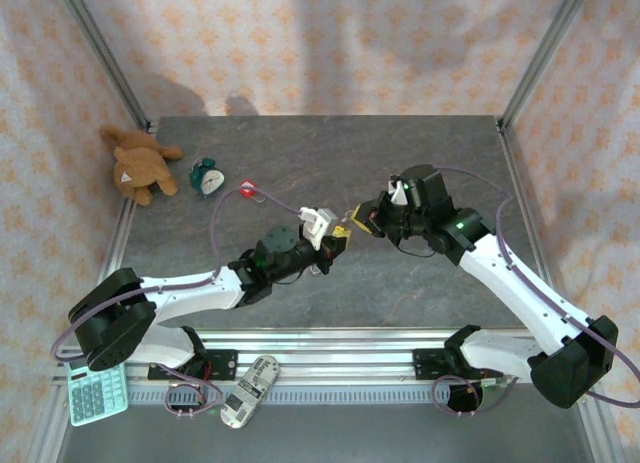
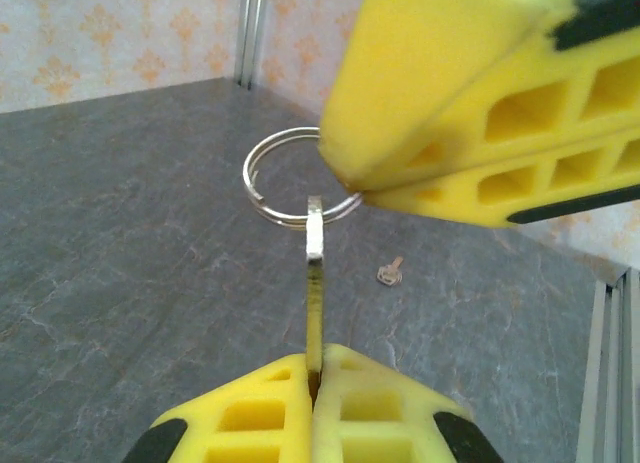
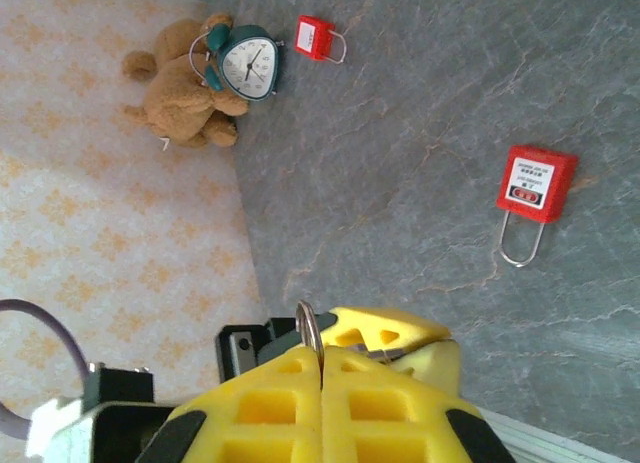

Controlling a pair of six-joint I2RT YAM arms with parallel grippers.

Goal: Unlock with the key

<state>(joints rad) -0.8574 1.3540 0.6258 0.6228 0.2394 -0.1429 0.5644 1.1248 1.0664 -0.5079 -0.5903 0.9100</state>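
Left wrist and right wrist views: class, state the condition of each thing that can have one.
left tool, shut on key
right tool, shut on key ring
near padlock, shackle closed, lying flat
far padlock, shackle closed, lying flat
spare key, lying loose on table

Two padlocks [image 3: 536, 183] [image 3: 315, 35], two keys [image 2: 315, 283] [image 2: 391, 272], one clock [image 3: 248, 63], one bear [image 3: 180, 93]

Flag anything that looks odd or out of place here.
Both grippers grip one key set in mid-air: the left gripper pinches the key, the right gripper its ring. What looks like a second small key lies loose on the table, apart from the ring. The red padlock lies untouched.
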